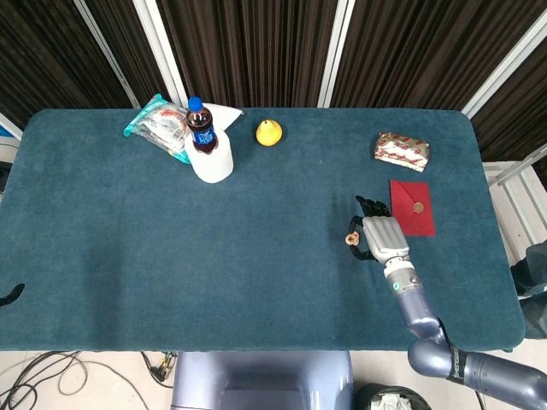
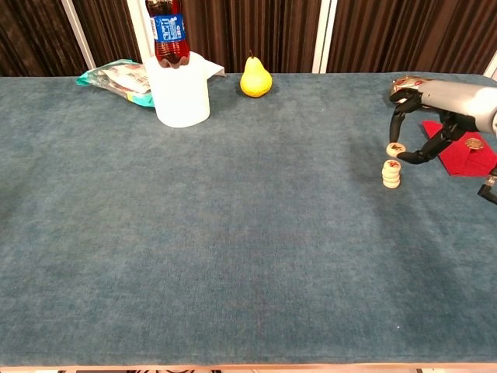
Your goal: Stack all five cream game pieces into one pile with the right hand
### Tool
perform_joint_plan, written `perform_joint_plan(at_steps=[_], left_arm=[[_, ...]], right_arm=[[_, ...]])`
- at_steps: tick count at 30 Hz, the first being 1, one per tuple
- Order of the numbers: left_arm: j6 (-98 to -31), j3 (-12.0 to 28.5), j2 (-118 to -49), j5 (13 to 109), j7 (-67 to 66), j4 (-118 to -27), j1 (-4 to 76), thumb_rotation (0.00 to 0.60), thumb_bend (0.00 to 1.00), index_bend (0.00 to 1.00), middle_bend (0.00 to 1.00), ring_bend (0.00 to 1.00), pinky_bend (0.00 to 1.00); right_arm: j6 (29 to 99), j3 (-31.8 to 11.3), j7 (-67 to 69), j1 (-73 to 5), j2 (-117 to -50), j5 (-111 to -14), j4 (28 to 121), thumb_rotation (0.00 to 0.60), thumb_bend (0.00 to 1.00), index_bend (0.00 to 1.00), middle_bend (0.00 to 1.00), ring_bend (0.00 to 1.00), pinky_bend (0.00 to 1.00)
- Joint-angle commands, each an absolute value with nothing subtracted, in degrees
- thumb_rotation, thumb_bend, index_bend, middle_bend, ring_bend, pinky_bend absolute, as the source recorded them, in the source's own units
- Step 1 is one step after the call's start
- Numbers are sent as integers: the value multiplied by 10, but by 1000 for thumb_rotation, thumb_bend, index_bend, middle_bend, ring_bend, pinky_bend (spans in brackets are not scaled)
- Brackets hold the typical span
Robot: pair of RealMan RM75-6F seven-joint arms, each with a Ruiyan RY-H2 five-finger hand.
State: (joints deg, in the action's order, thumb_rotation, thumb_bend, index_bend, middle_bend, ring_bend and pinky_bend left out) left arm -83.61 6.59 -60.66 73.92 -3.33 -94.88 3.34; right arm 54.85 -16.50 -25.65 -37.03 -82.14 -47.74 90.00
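The right hand (image 2: 435, 116) hangs above the table (image 2: 233, 256), pinching one cream game piece (image 2: 395, 148) between thumb and a fingertip. Directly below that piece, with a small gap, stands the pile of cream pieces (image 2: 391, 174) on the cloth; how many it holds is too small to tell. In the head view the right hand (image 1: 385, 238) covers most of the pile, and only the held piece (image 1: 352, 239) shows at its left edge. Just beyond the hand to its right lies a red envelope (image 1: 412, 207), and farther off past it a wrapped snack (image 1: 402, 151). Well away to the hand's left stand a pear (image 2: 255, 77), a cola bottle (image 2: 164, 31) and a white paper roll. The left hand is out of sight but for a fingertip at the head view's left edge
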Motion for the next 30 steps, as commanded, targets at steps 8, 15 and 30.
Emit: perform_joint_plan(at_steps=[8,15,30], left_arm=[[-836,66,-607,739,-34,-949,33,600,166,59,0,0,0],[-836,66,-607,739,-34,-949,33,600,165,59,0,0,0],[-836,67,-608,737,-37,-949,34,600,166,59,0,0,0]], right_arm=[[528,-171,-270,-404,-843,-421,845,600,431,524,0,0,0],[524,-165,-267,-410,-850,-403,825,600,431,524,0,0,0],[530,-148,-248,-413,-859,-412,816,600,432,524,0,0,0]])
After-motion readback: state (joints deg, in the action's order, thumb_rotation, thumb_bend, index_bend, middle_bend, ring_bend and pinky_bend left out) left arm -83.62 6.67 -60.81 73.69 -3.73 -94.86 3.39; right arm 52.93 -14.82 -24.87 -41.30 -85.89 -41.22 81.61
